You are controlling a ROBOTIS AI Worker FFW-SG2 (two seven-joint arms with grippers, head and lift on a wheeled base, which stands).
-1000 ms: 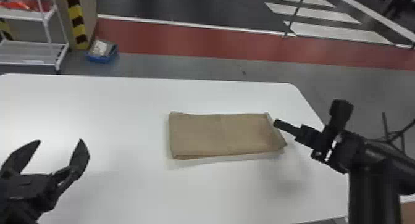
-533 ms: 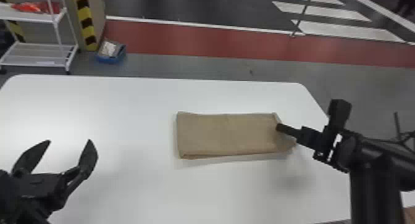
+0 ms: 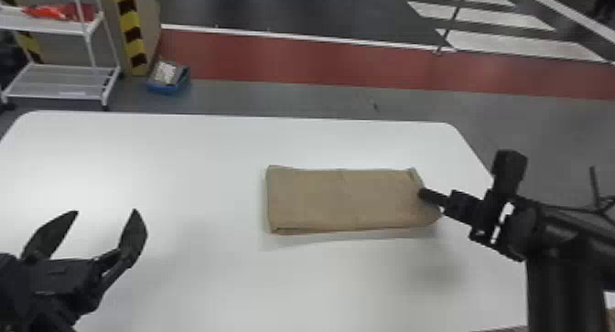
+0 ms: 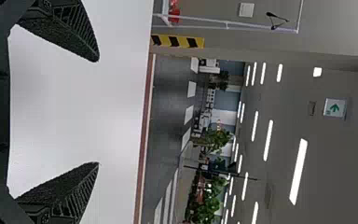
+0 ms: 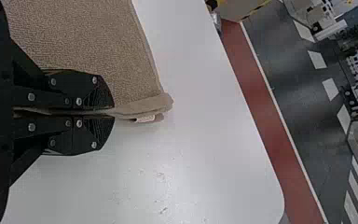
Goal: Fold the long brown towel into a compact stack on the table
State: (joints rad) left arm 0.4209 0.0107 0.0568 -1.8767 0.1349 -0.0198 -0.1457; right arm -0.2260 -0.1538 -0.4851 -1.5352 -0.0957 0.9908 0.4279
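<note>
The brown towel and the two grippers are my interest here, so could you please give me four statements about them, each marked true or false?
The brown towel lies folded on the white table. True.
Both grippers hold the towel. False: only the right gripper does, its fingers shut on the towel's edge.
The left gripper has its fingers apart. True.
The towel hangs off the table. False: it is within the tabletop.

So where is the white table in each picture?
Head view: the white table spreads under the brown towel.
Left wrist view: between the open fingers of the left end effector, and beyond.
Right wrist view: beside the towel, which the right end effector pinches.
Shared landmark: red floor strip beyond the table.
</note>
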